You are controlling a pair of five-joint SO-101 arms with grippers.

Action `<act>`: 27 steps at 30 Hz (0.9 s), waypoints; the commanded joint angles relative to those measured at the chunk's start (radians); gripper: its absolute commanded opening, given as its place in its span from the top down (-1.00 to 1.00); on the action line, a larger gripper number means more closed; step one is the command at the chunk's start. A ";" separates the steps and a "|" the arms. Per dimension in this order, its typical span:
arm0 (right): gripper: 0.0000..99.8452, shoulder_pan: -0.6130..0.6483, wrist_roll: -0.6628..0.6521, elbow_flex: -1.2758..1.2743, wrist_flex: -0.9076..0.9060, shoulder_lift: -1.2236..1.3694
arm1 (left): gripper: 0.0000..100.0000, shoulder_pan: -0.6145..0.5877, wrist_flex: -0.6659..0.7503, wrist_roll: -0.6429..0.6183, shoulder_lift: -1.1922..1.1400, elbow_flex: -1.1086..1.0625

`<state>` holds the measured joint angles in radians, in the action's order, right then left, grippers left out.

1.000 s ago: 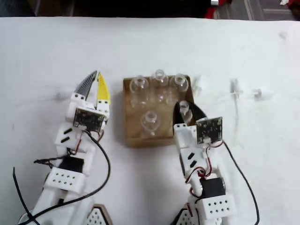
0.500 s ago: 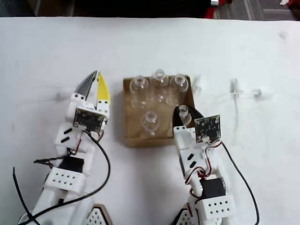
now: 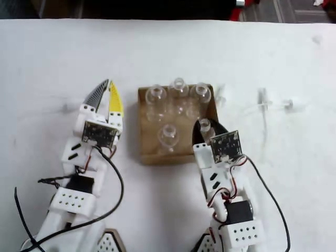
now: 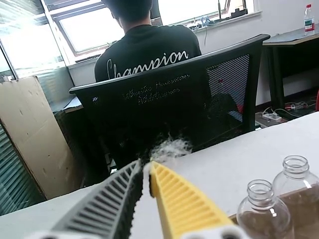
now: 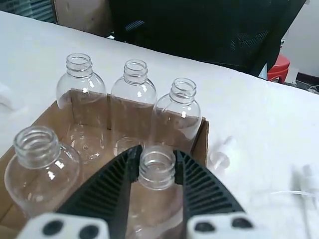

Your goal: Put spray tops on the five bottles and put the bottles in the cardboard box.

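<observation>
The cardboard box [image 3: 144, 152] sits at mid-table between the arms. Three clear open-necked bottles [image 3: 179, 85] stand along its far side and another [image 3: 168, 135] nearer the front. My right gripper [image 3: 205, 126], black-fingered, is shut on the neck of a further bottle [image 5: 157, 167], held upright over the box's near right corner. The box wall [image 5: 202, 134] rises just past that bottle. Left of the box, my left gripper [image 3: 108, 85] rests with its grey and yellow fingers shut on nothing. Its tips [image 4: 145, 167] point past two bottles [image 4: 261, 206].
Loose spray tops lie on the white table right of the box: one [image 3: 220, 94] by the box's far corner, two more [image 3: 262, 102] [image 3: 291, 104] farther right. A person sits in a black chair [image 4: 164, 99] beyond the table's far edge.
My right gripper has drawn slightly toward the near edge with the bottle, and its wrist has rolled a little. The left arm has not moved.
</observation>
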<state>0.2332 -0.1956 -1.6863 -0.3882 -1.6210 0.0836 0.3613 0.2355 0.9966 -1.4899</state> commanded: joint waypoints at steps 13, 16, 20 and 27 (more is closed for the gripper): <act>0.64 0.004 -0.006 -0.009 -0.038 0.010 | 0.94 0.012 0.018 0.009 0.016 0.011; 0.63 0.004 -0.006 -0.008 -0.036 0.010 | 0.94 0.013 0.018 0.009 0.016 0.011; 0.63 0.004 0.000 0.018 -0.044 -0.016 | 0.94 0.015 0.018 0.009 0.016 0.011; 0.54 -0.007 0.140 0.040 -0.088 -0.186 | 0.94 0.016 0.018 0.009 0.016 0.011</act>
<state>0.2332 -0.1097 -1.6786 -0.4312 -1.7162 0.0836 0.3613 0.2355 0.9966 -1.4899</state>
